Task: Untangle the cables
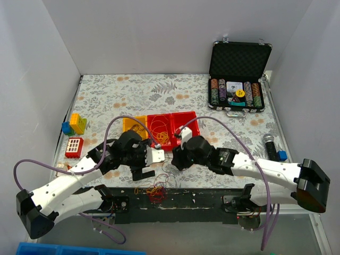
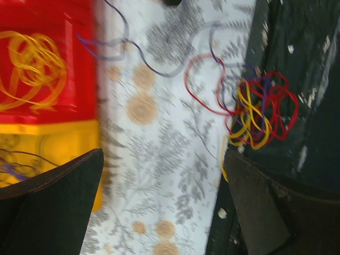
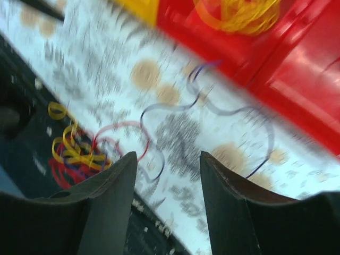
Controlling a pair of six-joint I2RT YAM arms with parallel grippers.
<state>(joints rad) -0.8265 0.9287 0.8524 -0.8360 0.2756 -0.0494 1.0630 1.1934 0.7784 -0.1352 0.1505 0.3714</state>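
A tangle of thin red, yellow and dark cables (image 1: pixel 155 191) lies on the black strip at the table's front edge. It also shows in the left wrist view (image 2: pixel 260 114) and the right wrist view (image 3: pixel 74 154). Loose red (image 2: pixel 199 85) and dark purple (image 3: pixel 212 106) loops trail from it onto the floral cloth. Yellow cables (image 1: pixel 159 130) lie in a red bin (image 1: pixel 159 118). My left gripper (image 2: pixel 163 154) is open and empty just left of the tangle. My right gripper (image 3: pixel 169 156) is open and empty above the loose loops, right of the tangle.
A yellow bin (image 1: pixel 134 125) and a second red bin (image 1: pixel 186 123) flank the red bin. An open poker chip case (image 1: pixel 237 74) stands at the back right. Toy blocks (image 1: pixel 74 125) and a red block (image 1: pixel 74 146) lie at the left, a microphone (image 1: pixel 271 146) at the right.
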